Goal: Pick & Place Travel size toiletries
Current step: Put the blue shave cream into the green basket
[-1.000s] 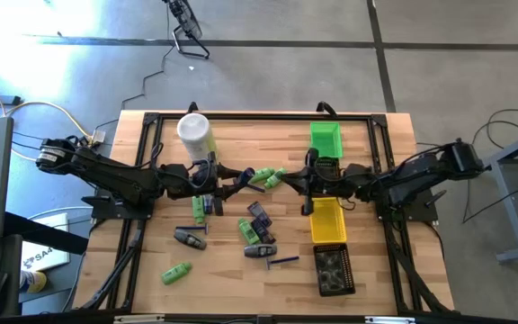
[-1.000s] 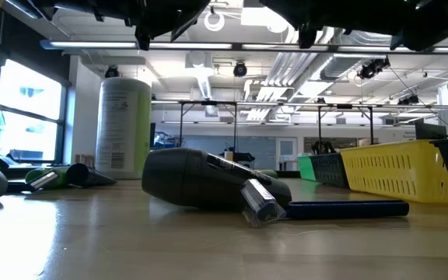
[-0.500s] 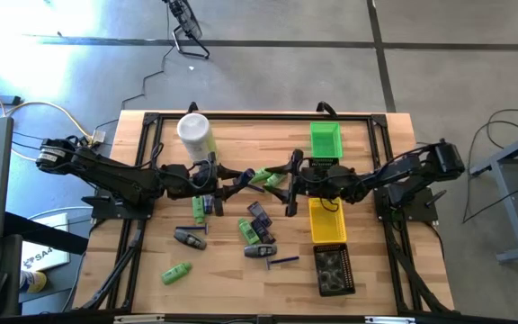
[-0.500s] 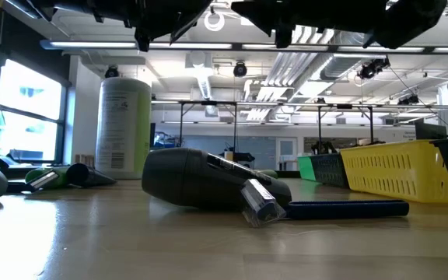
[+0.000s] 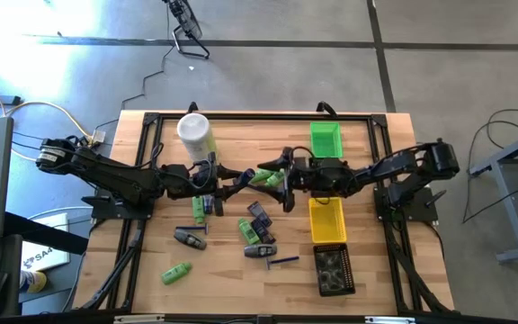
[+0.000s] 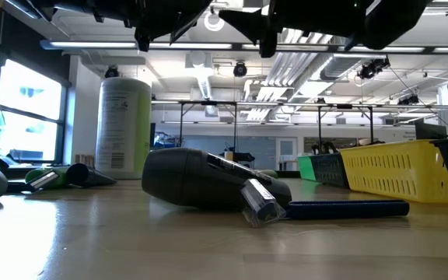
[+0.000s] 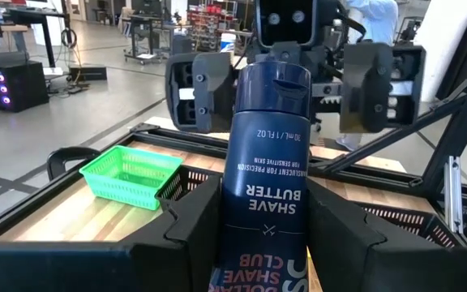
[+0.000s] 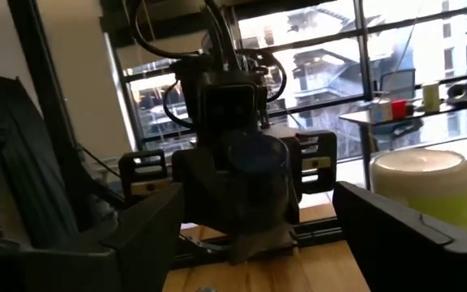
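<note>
Left end effector (image 7: 258, 243): clamped on dark blue shave butter tube (image 7: 264, 162), cap forward, raised over bench (image 5: 367, 270) middle, likely offered for handover | right end effector (image 5: 277, 175): jaws wide, facing tube, apparently to receive it | yellow bin (image 5: 327, 220): near right edge, probable destination

I work in a robotics lab set in an open industrial hall. My bench (image 5: 151, 261) is a butcher-block top fitted with a black metal frame (image 5: 259, 115), standing on a polished grey concrete floor (image 5: 268, 72) with loose cables (image 5: 156, 76) trailing across it. Level across the bench I see exposed ducts and pipes (image 6: 317, 58) under a high ceiling, hanging lights, and more black frame rigs (image 6: 232, 124) farther back. Past my left wrist stand desks, a computer tower with glowing fans (image 7: 10, 85) and carts. Big windows (image 8: 396, 57) look onto city buildings.
</note>
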`<action>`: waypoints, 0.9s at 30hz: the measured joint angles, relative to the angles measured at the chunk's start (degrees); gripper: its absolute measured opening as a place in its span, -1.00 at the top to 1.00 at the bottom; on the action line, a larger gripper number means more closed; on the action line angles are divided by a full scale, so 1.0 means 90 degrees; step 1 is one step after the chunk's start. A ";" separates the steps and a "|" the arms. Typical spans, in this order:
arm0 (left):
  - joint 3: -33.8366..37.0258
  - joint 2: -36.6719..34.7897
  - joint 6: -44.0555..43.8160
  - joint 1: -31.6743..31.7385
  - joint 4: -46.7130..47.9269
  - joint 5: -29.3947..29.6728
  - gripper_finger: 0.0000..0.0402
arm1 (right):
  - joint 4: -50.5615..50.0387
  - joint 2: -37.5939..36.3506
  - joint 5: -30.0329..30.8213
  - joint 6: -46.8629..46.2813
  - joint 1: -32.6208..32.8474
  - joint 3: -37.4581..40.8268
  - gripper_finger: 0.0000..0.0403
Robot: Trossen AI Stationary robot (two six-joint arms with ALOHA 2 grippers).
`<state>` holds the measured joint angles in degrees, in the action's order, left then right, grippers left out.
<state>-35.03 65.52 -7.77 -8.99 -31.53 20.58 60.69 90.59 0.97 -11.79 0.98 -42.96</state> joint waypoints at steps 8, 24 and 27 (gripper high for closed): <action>0.0000 0.0000 0.0000 0.0002 -0.0060 -0.0051 0.23 | -0.0047 0.0000 -0.0141 -0.0054 -0.0037 -0.0047 -0.53; -0.0071 0.0779 -0.0145 0.0351 -0.1244 -0.0561 0.23 | -0.0182 0.0000 -0.0312 0.0005 -0.0023 -0.0068 -0.52; -0.0161 0.0809 -0.0177 0.0467 -0.1119 -0.0946 0.23 | -0.0242 0.0000 -0.0294 0.0009 -0.0027 -0.0068 -0.52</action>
<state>-36.48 72.80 -9.37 -4.79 -41.60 12.06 58.51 90.59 -1.67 -11.71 0.73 -43.57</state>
